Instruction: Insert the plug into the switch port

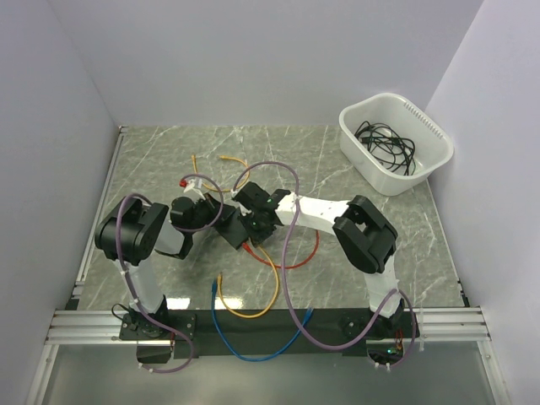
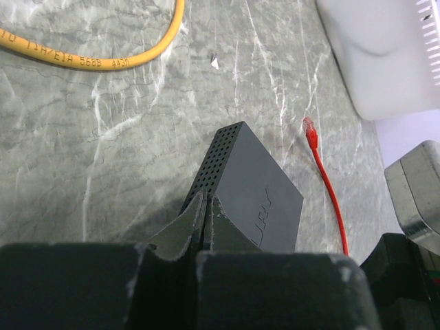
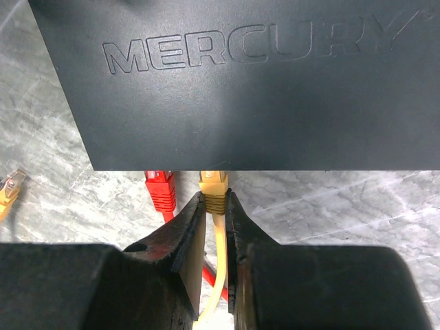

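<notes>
The switch point(image 3: 240, 89) is a flat matte-black box marked MERCURY; it also shows in the left wrist view point(image 2: 251, 182) and, mostly hidden between the grippers, in the top view point(image 1: 228, 226). My right gripper point(image 3: 214, 203) is shut on a yellow plug point(image 3: 214, 187), whose tip sits at the switch's near edge; the port itself is hidden. A red plug point(image 3: 160, 189) sits at the same edge just to the left. My left gripper point(image 2: 205, 216) is shut, its fingertips against the switch's near corner. In the top view the left gripper point(image 1: 205, 215) and the right gripper point(image 1: 251, 228) meet at mid table.
A white tub point(image 1: 371, 173) holding black cables stands at the back right. Yellow point(image 1: 245, 308), blue point(image 1: 253, 337) and red point(image 1: 295, 257) cables lie on the marble table in front of the grippers. A loose yellow plug point(image 3: 10, 185) lies left of the right gripper.
</notes>
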### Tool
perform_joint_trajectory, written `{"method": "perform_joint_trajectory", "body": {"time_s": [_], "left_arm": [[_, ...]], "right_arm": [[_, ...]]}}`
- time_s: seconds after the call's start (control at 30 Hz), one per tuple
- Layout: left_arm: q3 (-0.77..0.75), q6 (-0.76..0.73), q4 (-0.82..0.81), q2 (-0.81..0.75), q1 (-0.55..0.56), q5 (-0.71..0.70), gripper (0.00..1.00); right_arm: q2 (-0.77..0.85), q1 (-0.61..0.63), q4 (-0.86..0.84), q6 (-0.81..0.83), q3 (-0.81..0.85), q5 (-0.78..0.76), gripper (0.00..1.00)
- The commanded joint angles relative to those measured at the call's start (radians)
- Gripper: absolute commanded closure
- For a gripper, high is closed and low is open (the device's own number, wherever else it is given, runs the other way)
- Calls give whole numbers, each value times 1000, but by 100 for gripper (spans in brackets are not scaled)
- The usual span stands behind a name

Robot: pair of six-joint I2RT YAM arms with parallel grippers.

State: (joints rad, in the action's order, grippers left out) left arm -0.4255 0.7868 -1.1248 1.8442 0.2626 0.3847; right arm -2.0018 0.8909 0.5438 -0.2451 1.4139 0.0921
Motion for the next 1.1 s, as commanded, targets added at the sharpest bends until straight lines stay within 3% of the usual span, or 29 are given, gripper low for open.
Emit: {"method": "perform_joint_trajectory", "body": {"time_s": [0.0,0.33,0.6,0.77,0.93,1.07], "left_arm": [[47,31,114,61,23,196,99],[59,124,-70,167,23,345,99],[82,141,-128,199,24,342,99],[120,193,-243,222,26,371,99],[130,232,-319,273,27,405,99],[110,221,-278,274,27,404,99]], "right_arm": [[14,-44,-272,3,59,-91,100],[-34,-67,-331,7,155,-97,100],[-75,-67,-421,-23,230,-90,100],[-60,-70,-542,-97,186,-161,100],[46,-67,-868,-82,-27,-114,100],[48,-64,-863,-45,-21,-51,100]]}}
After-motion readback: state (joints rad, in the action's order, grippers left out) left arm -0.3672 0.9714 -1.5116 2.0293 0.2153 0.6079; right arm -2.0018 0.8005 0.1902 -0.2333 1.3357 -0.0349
